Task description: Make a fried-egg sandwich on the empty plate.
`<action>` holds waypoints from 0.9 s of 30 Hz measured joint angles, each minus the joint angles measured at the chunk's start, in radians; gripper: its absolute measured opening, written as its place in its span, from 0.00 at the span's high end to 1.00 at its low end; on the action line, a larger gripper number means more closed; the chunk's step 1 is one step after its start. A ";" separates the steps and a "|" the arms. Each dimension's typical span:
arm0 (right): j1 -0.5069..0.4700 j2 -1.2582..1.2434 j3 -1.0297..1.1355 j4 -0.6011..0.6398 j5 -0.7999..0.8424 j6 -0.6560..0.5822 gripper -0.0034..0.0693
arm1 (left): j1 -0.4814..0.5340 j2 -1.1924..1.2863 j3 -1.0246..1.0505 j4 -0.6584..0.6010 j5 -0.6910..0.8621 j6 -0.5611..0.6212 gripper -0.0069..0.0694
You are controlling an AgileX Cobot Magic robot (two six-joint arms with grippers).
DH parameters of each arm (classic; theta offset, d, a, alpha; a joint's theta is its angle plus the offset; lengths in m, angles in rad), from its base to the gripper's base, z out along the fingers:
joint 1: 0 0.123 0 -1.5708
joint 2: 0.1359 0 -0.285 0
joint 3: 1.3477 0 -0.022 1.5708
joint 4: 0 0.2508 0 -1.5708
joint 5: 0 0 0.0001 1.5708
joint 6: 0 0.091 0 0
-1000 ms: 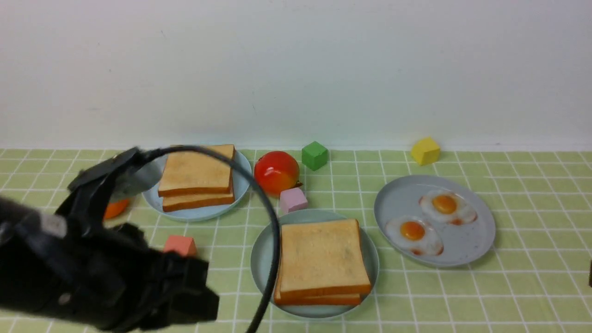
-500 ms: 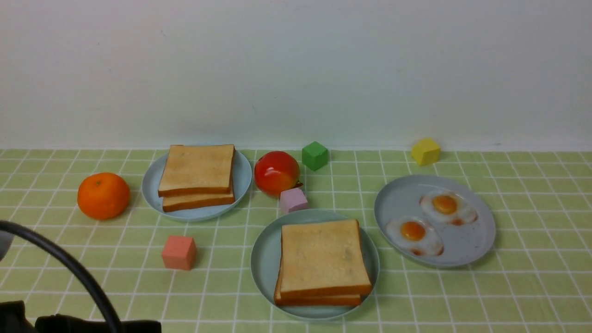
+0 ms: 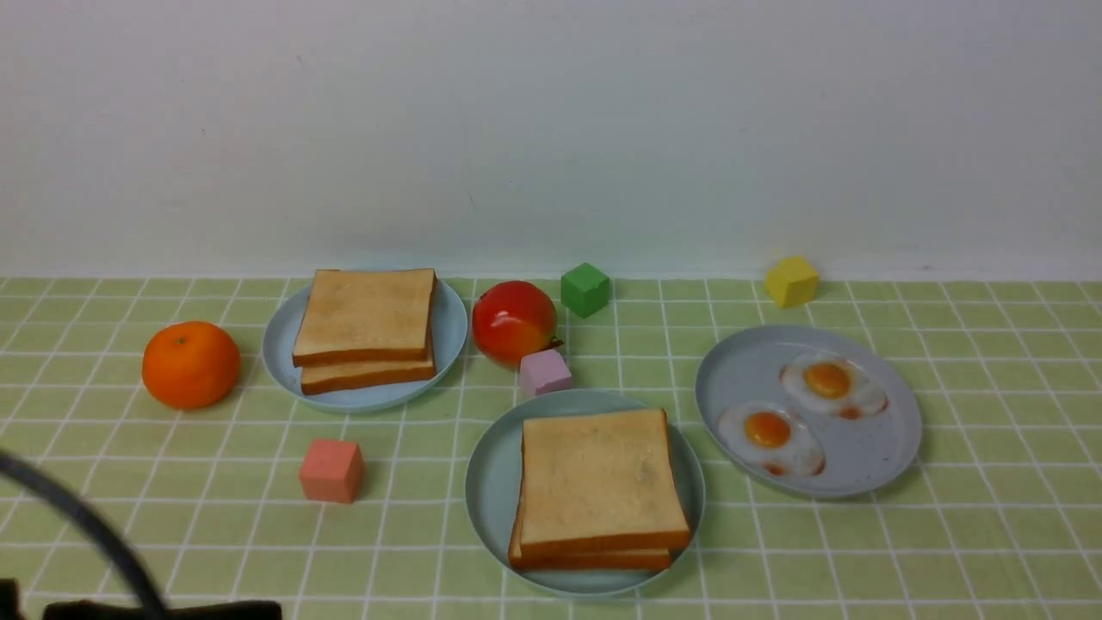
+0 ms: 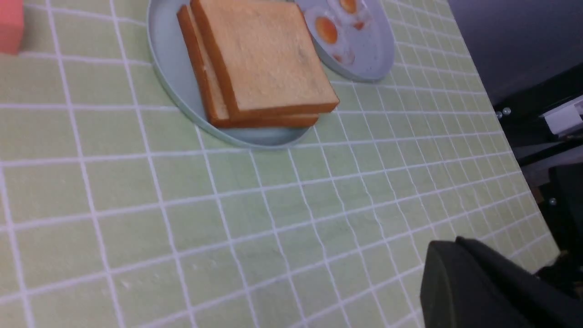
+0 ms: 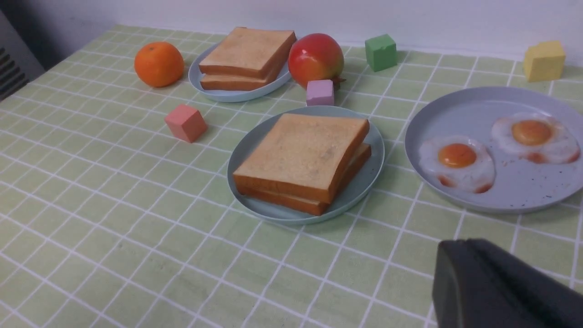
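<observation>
The empty plate (image 3: 486, 482), pale mint green, sits front and centre and carries two stacked toast slices (image 3: 598, 478); whatever lies between them is hidden. The right wrist view shows the same stack (image 5: 303, 155), and so does the left wrist view (image 4: 262, 59). Two fried eggs (image 3: 769, 435) lie on a grey-blue speckled plate (image 3: 861, 465) to its right. My left gripper (image 4: 455, 241) is shut and holds nothing, hovering over bare cloth well short of the plate. My right gripper (image 5: 460, 243) is shut too, with nothing in it, near the table's front and short of the speckled plate.
A light-blue plate (image 3: 448, 336) at back left holds another toast pile (image 3: 366, 314). Around them are an orange (image 3: 191, 363), a red fruit (image 3: 514, 320), and pink (image 3: 545, 372), salmon (image 3: 331, 469), green (image 3: 585, 288) and yellow (image 3: 792, 280) blocks. A black cable (image 3: 86, 525) crosses the lower left corner.
My left arm has pulled back from over the table's left side and down out of the front view, uncovering the orange and the salmon block. Nothing on the table has moved.
</observation>
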State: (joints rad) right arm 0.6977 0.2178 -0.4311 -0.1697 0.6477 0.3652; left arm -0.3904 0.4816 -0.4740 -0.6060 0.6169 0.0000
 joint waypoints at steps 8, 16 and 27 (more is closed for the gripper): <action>0.000 0.000 0.000 -0.001 0.001 0.000 0.93 | 0.110 -0.356 0.231 0.428 -0.168 -0.108 0.93; 0.000 0.000 0.001 -0.002 0.003 0.000 0.91 | 0.289 -0.493 0.500 0.628 -0.207 -0.374 0.93; 0.000 -0.001 0.001 -0.002 0.004 0.000 0.89 | 0.208 -0.493 0.503 0.634 -0.222 -0.386 0.93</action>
State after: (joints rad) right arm 0.6977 0.2167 -0.4303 -0.1716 0.6518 0.3652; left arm -0.1821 -0.0114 0.0289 0.0276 0.3950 -0.3858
